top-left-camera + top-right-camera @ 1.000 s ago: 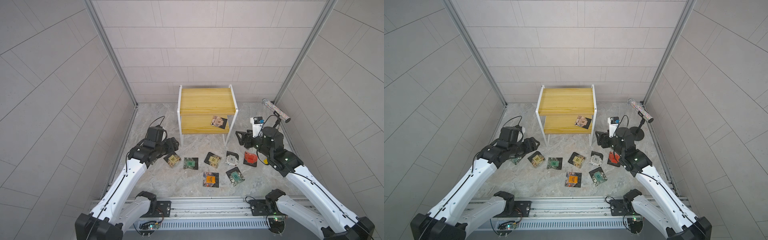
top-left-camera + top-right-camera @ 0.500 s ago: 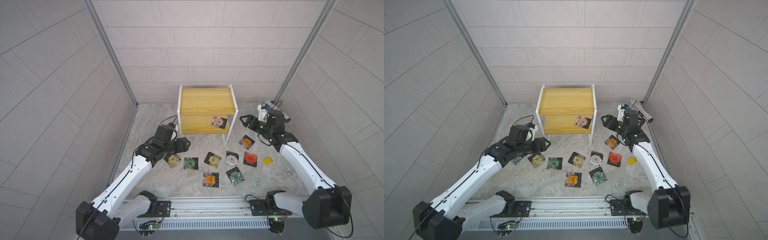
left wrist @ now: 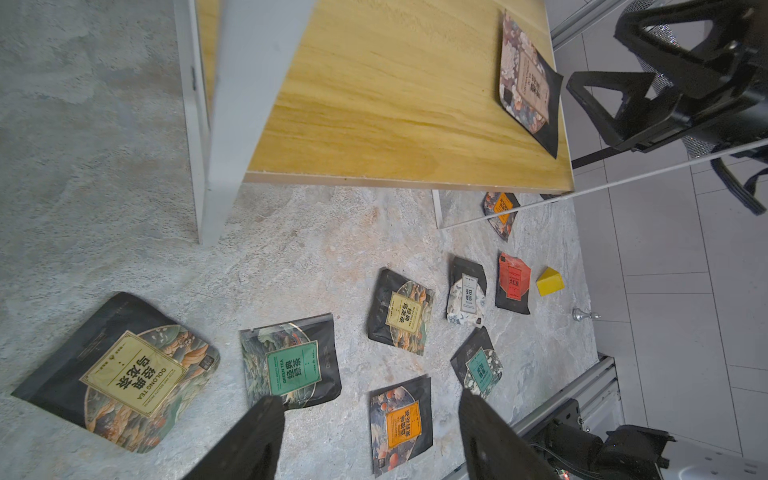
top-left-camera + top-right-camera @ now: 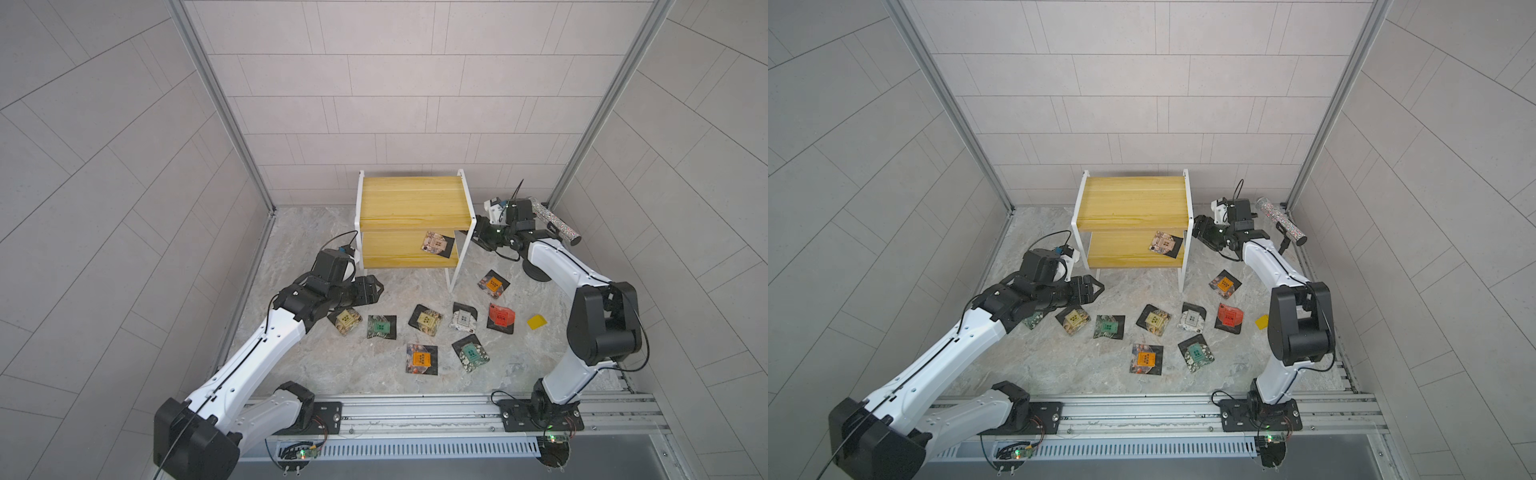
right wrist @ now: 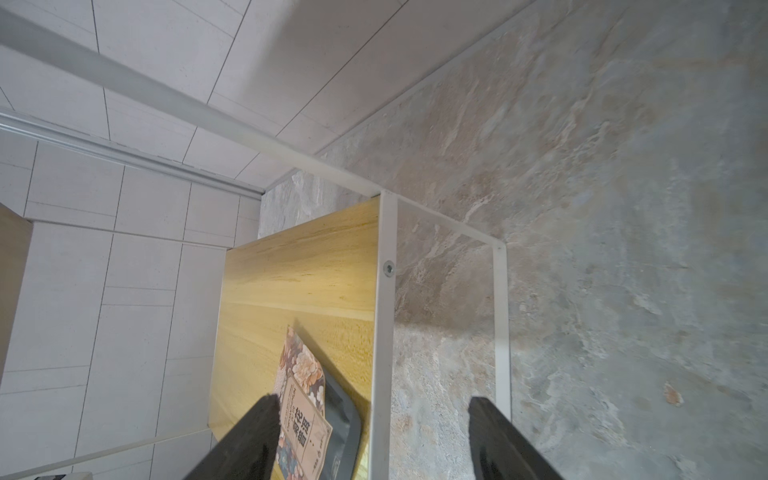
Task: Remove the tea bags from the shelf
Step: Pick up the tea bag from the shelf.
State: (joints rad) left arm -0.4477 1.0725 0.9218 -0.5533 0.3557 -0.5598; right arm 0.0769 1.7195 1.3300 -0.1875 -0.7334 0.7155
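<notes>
The floor has many tea bags, one bag sits on the shelf, and the left gripper and right gripper are spread wide, empty.

Both of your arms are reaching out, jaws apart and empty.

Your left arm rises from its base at near left and slants low toward the middle. The left gripper points right, and its fingers are spread wide with nothing between them. Your right arm stands up from its base at near right, bends at a high elbow and stretches to the far side and leftward. The right gripper points left, roughly level, and its fingers are also spread wide, gripping nothing.
</notes>
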